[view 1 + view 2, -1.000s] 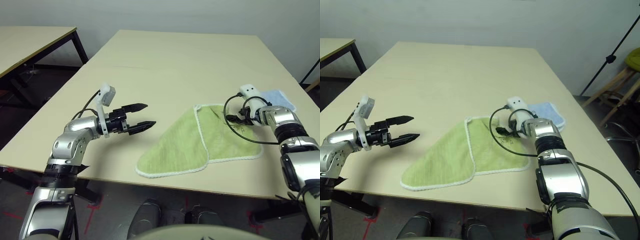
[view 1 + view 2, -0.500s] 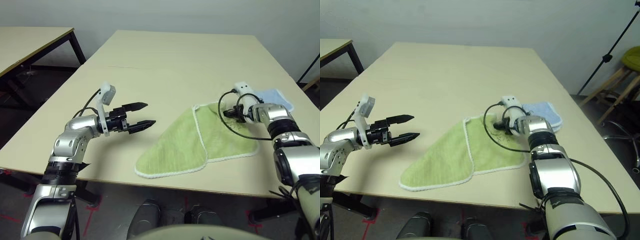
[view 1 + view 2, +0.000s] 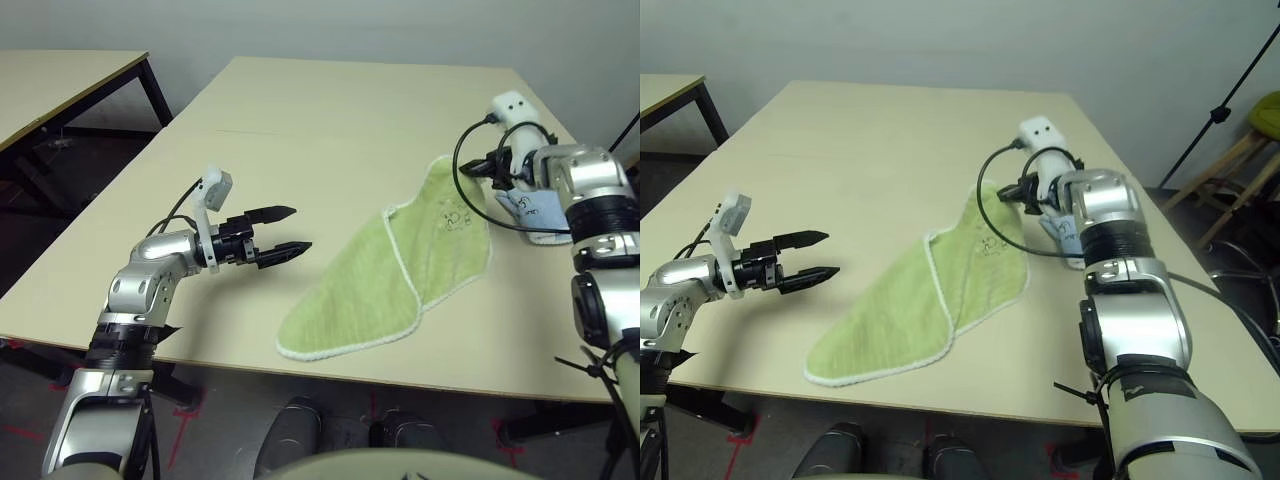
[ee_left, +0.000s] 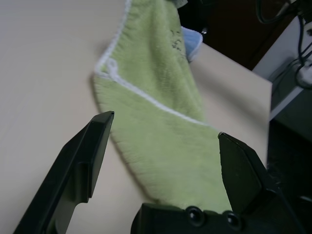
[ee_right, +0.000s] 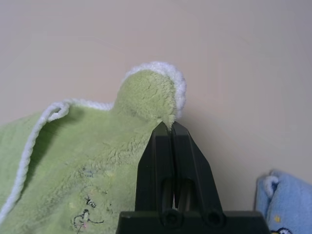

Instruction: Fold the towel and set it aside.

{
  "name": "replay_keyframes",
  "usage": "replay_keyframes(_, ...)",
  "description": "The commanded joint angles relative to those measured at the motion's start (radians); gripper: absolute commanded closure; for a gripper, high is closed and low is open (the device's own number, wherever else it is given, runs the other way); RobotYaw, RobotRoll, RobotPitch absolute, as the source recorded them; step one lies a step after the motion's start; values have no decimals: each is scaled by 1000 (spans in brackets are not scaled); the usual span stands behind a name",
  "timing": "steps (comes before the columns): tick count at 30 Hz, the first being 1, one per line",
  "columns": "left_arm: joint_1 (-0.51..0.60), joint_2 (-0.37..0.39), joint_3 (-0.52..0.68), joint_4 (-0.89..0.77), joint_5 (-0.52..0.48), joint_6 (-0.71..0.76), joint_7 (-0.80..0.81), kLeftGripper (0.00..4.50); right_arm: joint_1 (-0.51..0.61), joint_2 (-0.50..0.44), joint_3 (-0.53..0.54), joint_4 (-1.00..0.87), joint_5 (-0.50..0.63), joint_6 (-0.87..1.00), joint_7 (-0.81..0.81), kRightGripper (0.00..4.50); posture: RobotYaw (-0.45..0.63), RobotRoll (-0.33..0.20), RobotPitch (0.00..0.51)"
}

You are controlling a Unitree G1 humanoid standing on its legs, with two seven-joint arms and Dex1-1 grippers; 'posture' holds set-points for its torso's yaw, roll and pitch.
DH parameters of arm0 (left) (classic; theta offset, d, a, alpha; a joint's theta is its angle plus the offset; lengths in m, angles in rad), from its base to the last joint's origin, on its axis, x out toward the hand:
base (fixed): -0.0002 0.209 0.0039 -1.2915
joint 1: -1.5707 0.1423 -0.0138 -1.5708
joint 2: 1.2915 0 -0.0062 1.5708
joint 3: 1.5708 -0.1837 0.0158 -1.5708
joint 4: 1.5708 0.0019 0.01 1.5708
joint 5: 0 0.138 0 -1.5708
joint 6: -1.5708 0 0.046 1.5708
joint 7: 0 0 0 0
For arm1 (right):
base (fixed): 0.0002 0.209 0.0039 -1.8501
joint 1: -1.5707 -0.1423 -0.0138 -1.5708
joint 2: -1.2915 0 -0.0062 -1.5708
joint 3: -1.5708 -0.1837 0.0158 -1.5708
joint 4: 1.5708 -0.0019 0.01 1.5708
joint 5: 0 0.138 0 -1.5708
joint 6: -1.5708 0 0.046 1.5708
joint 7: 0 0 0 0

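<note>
Just one towel [image 3: 400,270], one blue cloth [image 3: 545,212].

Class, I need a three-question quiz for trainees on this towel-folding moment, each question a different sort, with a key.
1. True or false: the right gripper is shut on a corner of the towel.
2. The left gripper is: A) open, holding nothing; B) shut on the towel; C) shut on the blue cloth.
3. Fill in: the towel's pinched corner is ____ off the table.

Key: 1 true; 2 A; 3 lifted.
</note>
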Motion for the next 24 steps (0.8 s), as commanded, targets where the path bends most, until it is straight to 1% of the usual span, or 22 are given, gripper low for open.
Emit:
replay_keyframes(1,-49,-47,-57,-118,-43,185,115,0,-58,0,8,-23,-2,15,-15,4466,130,0,39)
replay_keyframes(5,-96,-97,-124,-185,-55,329,201,0,-135,25,-11,38,-2,-7,-67,4466,135,0,40)
replay_keyframes(9,-186,-184,-167,-127,-40,407,290,0,-184,45,4,140,-26,-84,-109,4466,148,0,43)
replay_keyframes(11,-260,-262,-190,-56,-25,446,349,0,-219,64,9,219,-44,-148,-139,4466,148,0,47)
replay_keyframes(13,-299,-305,-202,-17,-16,473,381,0,-247,75,6,277,-51,-190,-154,4466,148,0,47)
replay_keyframes(16,-338,-354,-281,35,26,457,377,0,-303,91,3,360,-66,-256,-180,4466,142,0,50)
replay_keyframes(20,-378,-417,-356,113,85,428,392,0,-379,115,2,428,-74,-311,-193,4466,129,0,54)
replay_keyframes(24,-411,-449,-410,182,144,407,393,0,-428,125,-3,480,-77,-345,-207,4466,132,0,52)
